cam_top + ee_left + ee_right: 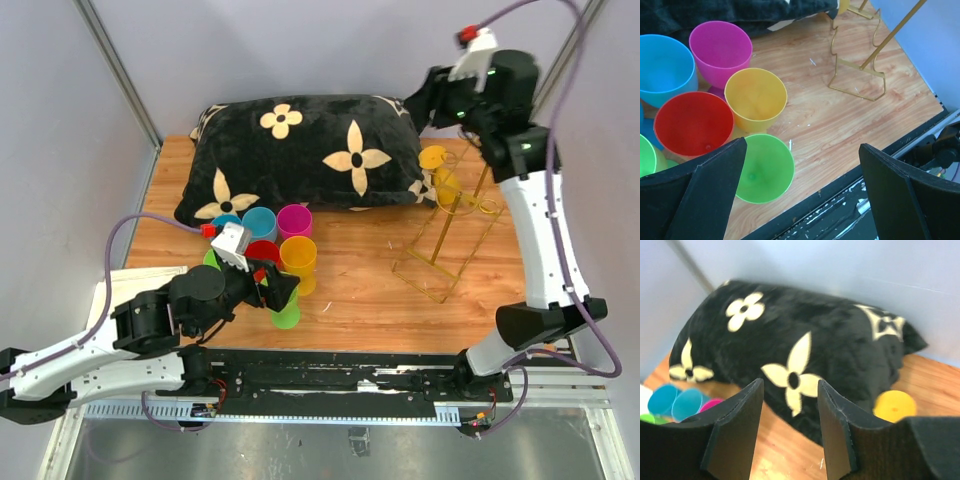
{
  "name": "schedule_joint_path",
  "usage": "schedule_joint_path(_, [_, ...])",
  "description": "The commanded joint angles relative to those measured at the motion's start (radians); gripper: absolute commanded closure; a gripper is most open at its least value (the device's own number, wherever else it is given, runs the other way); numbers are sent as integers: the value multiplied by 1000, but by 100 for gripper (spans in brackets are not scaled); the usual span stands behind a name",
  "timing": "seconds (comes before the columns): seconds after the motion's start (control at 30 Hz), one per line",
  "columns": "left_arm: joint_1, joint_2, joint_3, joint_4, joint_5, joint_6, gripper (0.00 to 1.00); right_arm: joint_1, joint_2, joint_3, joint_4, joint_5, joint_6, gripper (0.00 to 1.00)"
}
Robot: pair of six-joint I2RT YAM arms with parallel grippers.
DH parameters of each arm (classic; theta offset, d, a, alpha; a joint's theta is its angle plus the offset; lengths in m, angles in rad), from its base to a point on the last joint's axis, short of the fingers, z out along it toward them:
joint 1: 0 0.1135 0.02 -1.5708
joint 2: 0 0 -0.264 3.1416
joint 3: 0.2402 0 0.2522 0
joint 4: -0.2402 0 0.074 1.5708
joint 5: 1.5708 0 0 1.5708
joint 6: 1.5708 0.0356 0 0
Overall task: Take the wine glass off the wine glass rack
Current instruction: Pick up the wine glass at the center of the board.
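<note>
A robot test cell: plain panel walls on metal posts enclose a wooden table.

A band of bare wooden tabletop lies open between the cluster of bright plastic cups and the tall gold wire rack, giving free passage to the rack's left and near sides. The black plush pillow with cream flowers closes off the far side, its corner near the yellow plastic wine glass hanging on the rack. The pale side wall and the right arm's white link crowd the rack's right side.
</note>
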State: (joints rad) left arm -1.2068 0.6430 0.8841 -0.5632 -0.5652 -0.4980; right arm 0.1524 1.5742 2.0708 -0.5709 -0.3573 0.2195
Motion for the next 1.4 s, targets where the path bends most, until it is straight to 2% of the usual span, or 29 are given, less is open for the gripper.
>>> schedule_joint_path(0.0, [-6,-44,-11,17,-65,-31,0,258,0,-69,-66,296,-175,50])
schedule_joint_path(0.07, [-5,-67,-15,5,-79,-43,0,335,45,-79,-65,436,-180,50])
schedule_joint_path(0.13, [-5,-93,-18,-7,-85,-56,0,374,100,-75,-68,505,-160,50])
schedule_joint_path(0.17, [-5,-129,-23,-27,-90,-71,0,401,165,-84,-53,569,-136,49])
schedule_joint_path(0.3, [-5,-165,-20,-68,-104,-89,0,410,218,-104,-44,660,-106,47])
schedule_joint_path(0.53, [-5,-215,-20,-101,-132,-102,0,410,75,-367,32,708,-70,47])
schedule_joint_path(0.67, [-5,-218,-23,-92,-140,-94,0,405,18,-438,16,727,-88,47])
schedule_joint_path(0.93, [-5,-192,-22,-84,-118,-92,0,332,62,-425,-73,796,-103,46])
schedule_joint_path(1.2, [-5,-199,-16,-89,-116,-91,0,291,205,-294,-110,972,-170,41])
schedule_joint_path(1.37, [-5,-211,-14,-104,-122,-91,0,221,237,-271,-92,970,-148,40])
